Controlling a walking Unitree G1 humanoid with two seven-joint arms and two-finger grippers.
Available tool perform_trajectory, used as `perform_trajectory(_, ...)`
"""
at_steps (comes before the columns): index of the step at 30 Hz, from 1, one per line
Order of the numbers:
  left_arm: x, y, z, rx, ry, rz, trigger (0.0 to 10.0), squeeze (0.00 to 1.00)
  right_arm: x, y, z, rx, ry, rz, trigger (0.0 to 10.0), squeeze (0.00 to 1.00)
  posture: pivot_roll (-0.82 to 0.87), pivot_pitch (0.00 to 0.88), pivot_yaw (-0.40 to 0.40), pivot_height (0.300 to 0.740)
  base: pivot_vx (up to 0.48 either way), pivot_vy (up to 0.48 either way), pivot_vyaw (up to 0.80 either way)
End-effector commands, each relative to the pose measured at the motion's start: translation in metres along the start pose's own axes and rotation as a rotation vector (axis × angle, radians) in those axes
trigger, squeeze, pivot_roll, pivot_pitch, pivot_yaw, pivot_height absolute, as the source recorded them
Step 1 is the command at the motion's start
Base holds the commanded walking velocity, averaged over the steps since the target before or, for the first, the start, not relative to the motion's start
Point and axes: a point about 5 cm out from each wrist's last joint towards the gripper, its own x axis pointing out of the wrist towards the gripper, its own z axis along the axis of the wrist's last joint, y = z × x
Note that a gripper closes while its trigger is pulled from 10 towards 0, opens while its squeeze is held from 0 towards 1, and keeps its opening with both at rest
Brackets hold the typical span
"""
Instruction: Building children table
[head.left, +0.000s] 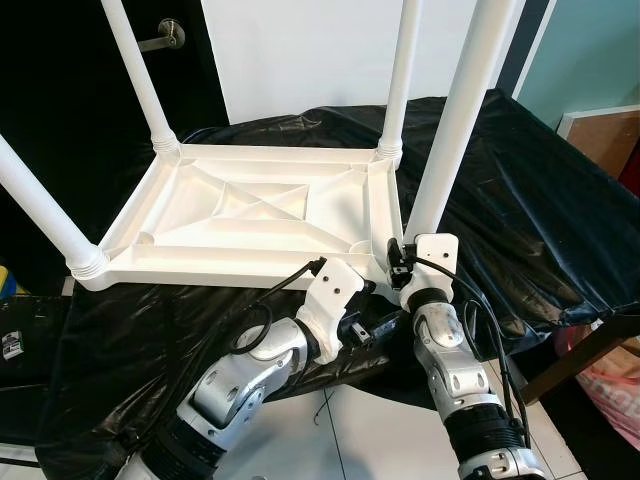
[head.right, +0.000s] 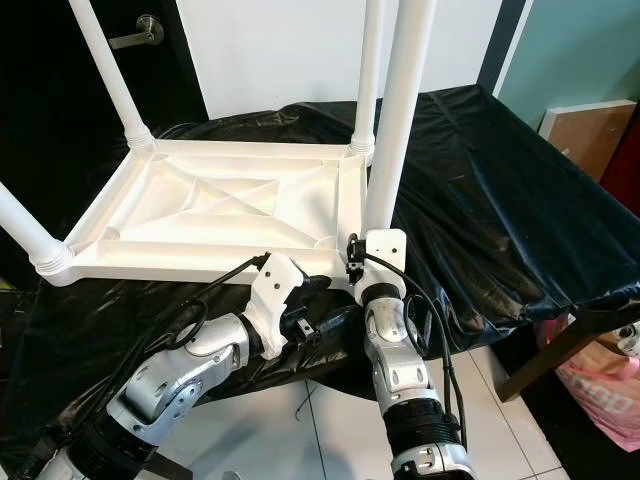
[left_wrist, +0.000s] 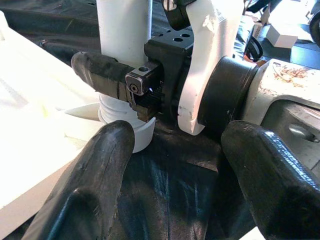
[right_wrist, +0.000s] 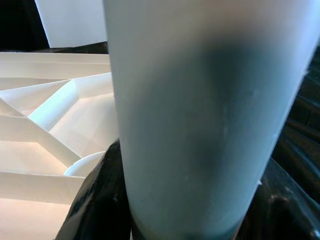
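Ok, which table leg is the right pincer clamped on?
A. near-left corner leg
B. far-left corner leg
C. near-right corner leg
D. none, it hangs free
C: the right pincer grips the base of the near-right leg of the upturned tabletop.

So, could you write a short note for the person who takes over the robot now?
Right hand: shut on the near-right leg, low, near its threaded base.
Left hand: open, just beside it, holding nothing.
The white table top lies upside down on the black sheet. All four legs stand upright in its corners.
Left to do: I cannot tell if the near-right leg is fully screwed in, so check it, then turn the table over.
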Motion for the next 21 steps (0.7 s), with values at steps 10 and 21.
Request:
perform_trajectory(10,-0.001,-0.007,0.004,0.011,-0.001,-0.137,10.0,0.0,-0.011,-0.007,-0.014,0.018,0.061,0.034,10.0,1.0,-0.05,0.075,0.026,0.74,0.0,0.0,0.0)
perform_trajectory(21,-0.001,-0.007,0.003,0.007,0.0,-0.134,10.0,0.0,-0.023,-0.019,-0.007,0.0,-0.008,0.162,10.0,0.0,-0.05,0.08,0.022,0.74,0.0,0.0,0.0)
